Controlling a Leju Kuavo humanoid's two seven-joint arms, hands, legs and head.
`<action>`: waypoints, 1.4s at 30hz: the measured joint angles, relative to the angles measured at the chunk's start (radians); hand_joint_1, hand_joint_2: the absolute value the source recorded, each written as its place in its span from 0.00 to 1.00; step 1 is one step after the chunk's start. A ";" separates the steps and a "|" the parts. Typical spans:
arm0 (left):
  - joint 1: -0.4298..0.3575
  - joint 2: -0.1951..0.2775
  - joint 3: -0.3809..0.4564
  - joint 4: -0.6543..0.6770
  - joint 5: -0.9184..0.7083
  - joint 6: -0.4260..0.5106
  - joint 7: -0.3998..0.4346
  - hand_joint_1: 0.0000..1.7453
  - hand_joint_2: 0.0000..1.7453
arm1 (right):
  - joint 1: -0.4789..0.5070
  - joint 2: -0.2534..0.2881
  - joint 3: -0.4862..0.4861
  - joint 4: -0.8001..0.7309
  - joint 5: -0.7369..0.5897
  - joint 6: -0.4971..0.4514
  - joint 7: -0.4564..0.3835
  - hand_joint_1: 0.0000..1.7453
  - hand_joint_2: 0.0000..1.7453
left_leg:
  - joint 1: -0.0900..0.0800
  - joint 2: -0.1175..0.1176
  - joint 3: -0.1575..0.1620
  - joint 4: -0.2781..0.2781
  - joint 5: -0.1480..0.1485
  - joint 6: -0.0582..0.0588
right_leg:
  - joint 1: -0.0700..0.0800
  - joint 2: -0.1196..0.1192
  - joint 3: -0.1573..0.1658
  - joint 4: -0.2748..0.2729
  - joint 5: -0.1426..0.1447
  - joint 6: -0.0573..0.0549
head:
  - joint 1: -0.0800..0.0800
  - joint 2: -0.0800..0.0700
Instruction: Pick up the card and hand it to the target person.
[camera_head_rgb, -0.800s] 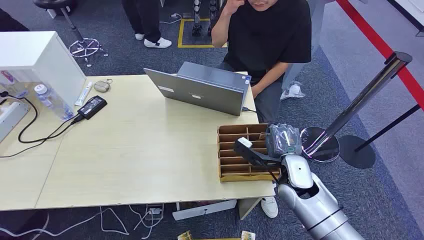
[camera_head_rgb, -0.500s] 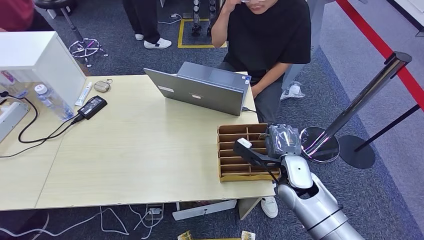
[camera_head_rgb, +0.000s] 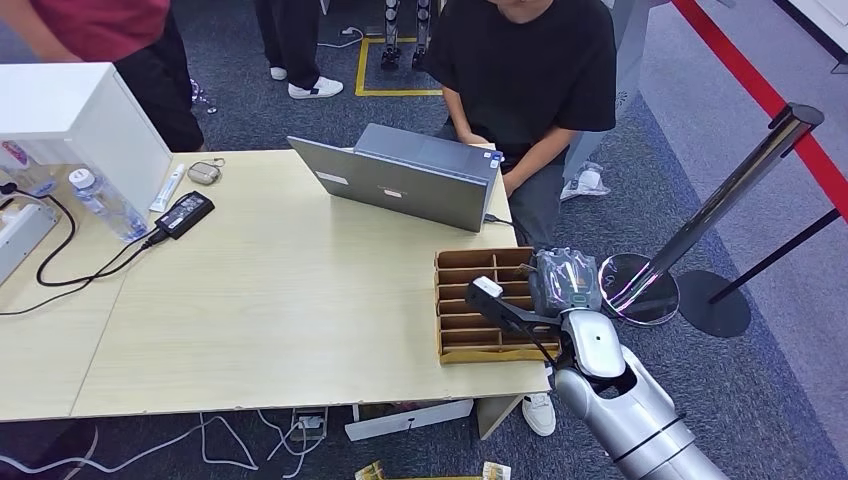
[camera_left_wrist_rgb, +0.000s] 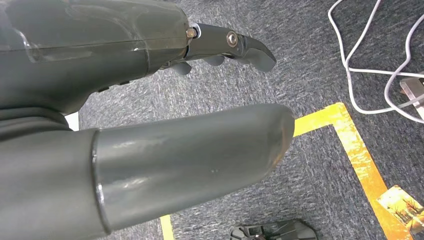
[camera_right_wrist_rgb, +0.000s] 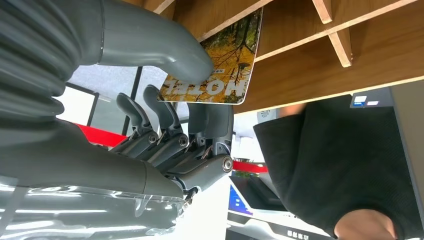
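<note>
Head view: compared with the earlier frames, the seated person (camera_head_rgb: 530, 80) in black has lowered the raised arm to the laptop (camera_head_rgb: 405, 185), and a second person (camera_head_rgb: 110, 40) in a red top has come in at the table's far left corner; the right hand (camera_head_rgb: 565, 283) has barely shifted. That hand sits at the right end of the rack (camera_head_rgb: 485, 305), a shallow brown wooden tray split by thin slats into narrow compartments, standing at the near right corner of the pale wood-grain table (camera_head_rgb: 270, 290). What lies in the compartments cannot be told here. A bottle (camera_head_rgb: 100, 203), a black adapter (camera_head_rgb: 185, 213) with its cord and a white box (camera_head_rgb: 75, 115) occupy the left end. Left wrist view: the left hand (camera_left_wrist_rgb: 200, 100) hangs above grey carpet crossed by yellow tape (camera_left_wrist_rgb: 345, 150), smooth grey thumb and darker fingers apart, holding nothing. Right wrist view: the right hand pinches the card (camera_right_wrist_rgb: 220, 65), a glossy rectangle printed with autumn foliage, between thumb and fingers; the card's far part is in a rack compartment.
</note>
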 joint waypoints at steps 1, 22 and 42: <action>0.000 0.000 0.000 0.000 0.000 0.000 0.000 0.00 0.00 | 0.000 0.000 0.000 0.000 0.000 -0.002 0.000 0.89 1.00 | 0.000 0.000 0.000 0.000 0.000 0.000 | 0.000 0.000 0.000 0.000 0.000 0.000 | 0.000 0.000; 0.001 0.002 0.000 0.000 0.015 -0.003 -0.004 0.00 0.00 | -0.026 -0.063 -0.018 -0.264 0.034 0.100 0.034 0.85 1.00 | 0.000 0.000 0.000 0.000 0.000 0.000 | 0.000 0.000 0.000 0.000 0.000 0.000 | 0.000 0.000; 0.000 0.002 0.000 0.000 -0.003 -0.008 -0.008 0.00 0.00 | -0.115 -0.117 -0.043 -0.396 0.020 0.130 0.029 0.89 1.00 | 0.000 0.000 -0.001 0.000 0.000 0.000 | 0.000 0.000 0.000 0.000 0.000 0.000 | 0.000 0.000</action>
